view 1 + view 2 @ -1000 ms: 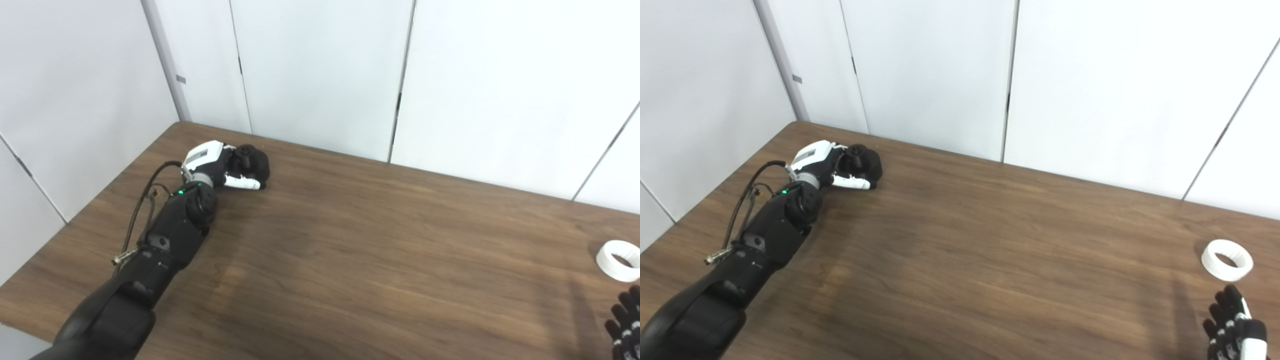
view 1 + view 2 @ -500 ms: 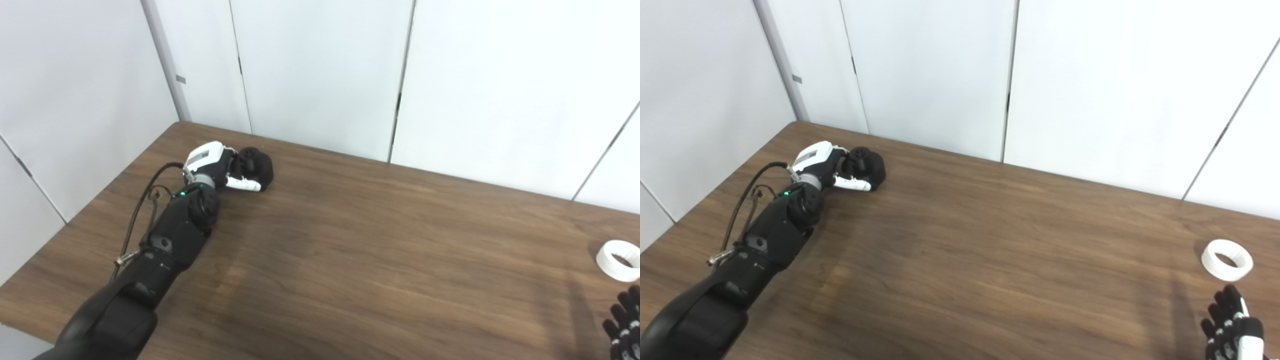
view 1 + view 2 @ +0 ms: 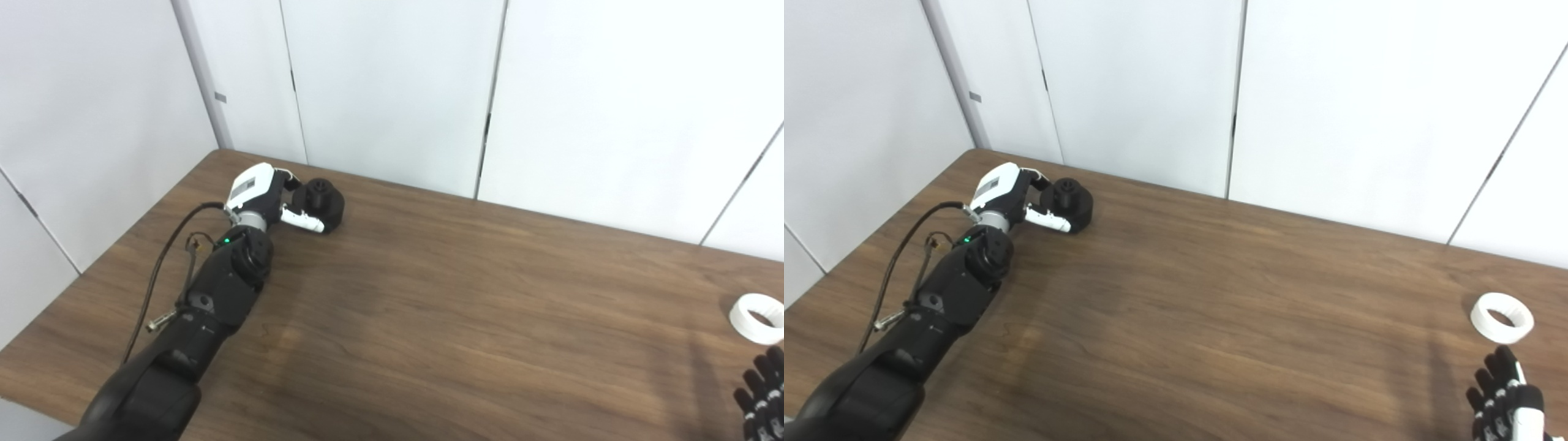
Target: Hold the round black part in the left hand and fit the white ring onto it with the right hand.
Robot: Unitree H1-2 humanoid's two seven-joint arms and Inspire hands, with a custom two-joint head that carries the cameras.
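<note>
Now the left hand point(image 3: 269, 199), still closing on the black part point(image 3: 320, 197), has shifted it slightly rightward from where it sat a second ago, at the far left of the table point(image 3: 429, 318). The grasp is not yet secure, so the hold is still being made. The ring point(image 3: 1501, 316) lies untouched near the right edge, just beyond the right hand point(image 3: 1507, 401), whose fingers are spread and empty. The right eye view shows that hand's white thumb and the whole ring; the left eye view clips both.
</note>
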